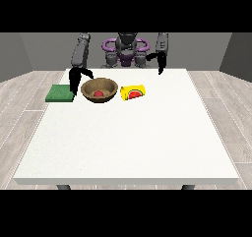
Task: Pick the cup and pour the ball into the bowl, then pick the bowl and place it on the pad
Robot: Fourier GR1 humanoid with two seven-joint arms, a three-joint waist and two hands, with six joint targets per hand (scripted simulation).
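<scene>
Green pad [59, 93] beside bowl [99, 90]; yellow cup [133, 92] toppled opposite.

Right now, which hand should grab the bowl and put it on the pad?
The right one, at the view's left: it hangs between the brown wooden bowl and the green square pad.

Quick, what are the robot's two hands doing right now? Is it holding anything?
Robot hand at the view's left: beside the bowl, holding nothing; its fingers can't be made out.
Robot hand at the view's right: raised, holding nothing; fingers can't be made out.
</scene>
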